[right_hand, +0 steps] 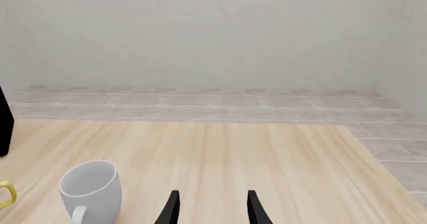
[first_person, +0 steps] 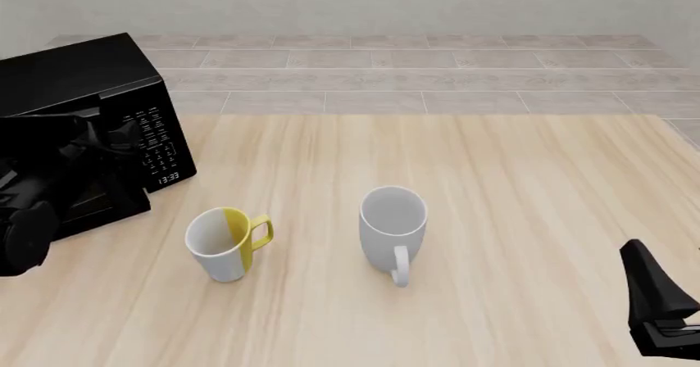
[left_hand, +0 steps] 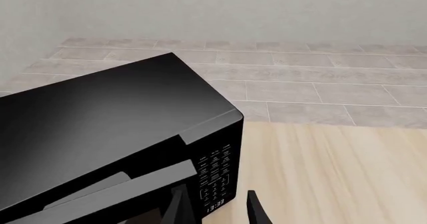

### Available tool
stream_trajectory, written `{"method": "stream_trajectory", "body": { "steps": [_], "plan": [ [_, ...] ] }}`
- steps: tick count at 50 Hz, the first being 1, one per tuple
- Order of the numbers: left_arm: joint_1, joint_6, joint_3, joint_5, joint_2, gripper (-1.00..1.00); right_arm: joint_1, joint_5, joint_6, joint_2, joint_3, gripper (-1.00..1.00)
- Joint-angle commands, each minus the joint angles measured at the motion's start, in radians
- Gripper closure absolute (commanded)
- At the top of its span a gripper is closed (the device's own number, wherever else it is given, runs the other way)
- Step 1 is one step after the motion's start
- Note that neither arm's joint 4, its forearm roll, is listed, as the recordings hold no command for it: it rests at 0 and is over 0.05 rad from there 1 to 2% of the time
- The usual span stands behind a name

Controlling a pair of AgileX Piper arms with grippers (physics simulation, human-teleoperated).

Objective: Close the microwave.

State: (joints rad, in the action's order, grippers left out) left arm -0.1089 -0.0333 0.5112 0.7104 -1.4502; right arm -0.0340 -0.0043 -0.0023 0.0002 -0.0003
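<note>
Left claw [left_hand: 215, 209], fingers spread and empty, hovers at the glossy black boxy microwave [first_person: 93, 97]; a glancing push risks shoving it across the table [first_person: 493, 187].

Both pincers, left [left_hand: 215, 209] and right [right_hand: 211, 206], gape apart.

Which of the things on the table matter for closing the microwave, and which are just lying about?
For the job: microwave; left gripper, open beside its door.

Just lying about: white and yellow mug; white mug; right gripper, idle.
</note>
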Motion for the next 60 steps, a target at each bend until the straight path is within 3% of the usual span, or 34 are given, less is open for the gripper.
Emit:
{"method": "stream_trajectory", "body": {
  "steps": [1,60],
  "plan": [
    [-0.001,0.01,-0.012,-0.025,-0.087,-1.0,0.001,-0.002,0.001,0.0,0.0,-1.0],
    [-0.002,0.014,0.048,-0.043,-0.15,-1.0,-0.001,0.007,0.001,0.0,0.0,-1.0]
  ]
}}
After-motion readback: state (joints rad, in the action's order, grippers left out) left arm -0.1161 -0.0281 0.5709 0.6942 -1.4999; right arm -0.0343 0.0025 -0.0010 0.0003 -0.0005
